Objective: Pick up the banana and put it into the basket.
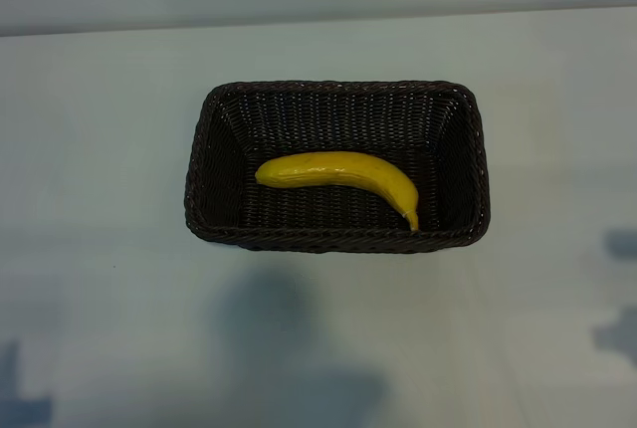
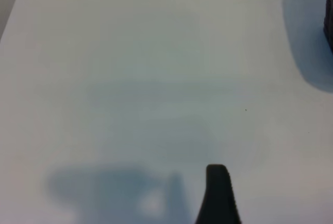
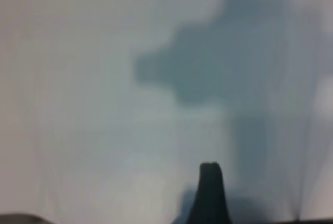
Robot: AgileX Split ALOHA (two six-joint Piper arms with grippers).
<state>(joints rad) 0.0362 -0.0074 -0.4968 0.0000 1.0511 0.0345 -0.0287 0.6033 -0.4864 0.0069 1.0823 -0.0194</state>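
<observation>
The yellow banana lies inside the dark brown woven basket, on its floor, with the stem end toward the basket's near right corner. Neither arm shows in the exterior view. In the left wrist view one dark finger hangs over bare table with nothing against it, and a dark sliver of the basket shows at the picture's edge. The right wrist view likewise shows a single dark finger above bare table, holding nothing. Both grippers are open and well away from the basket.
The pale table surrounds the basket on all sides. Soft shadows of the arms fall on it near the front left and the right edge.
</observation>
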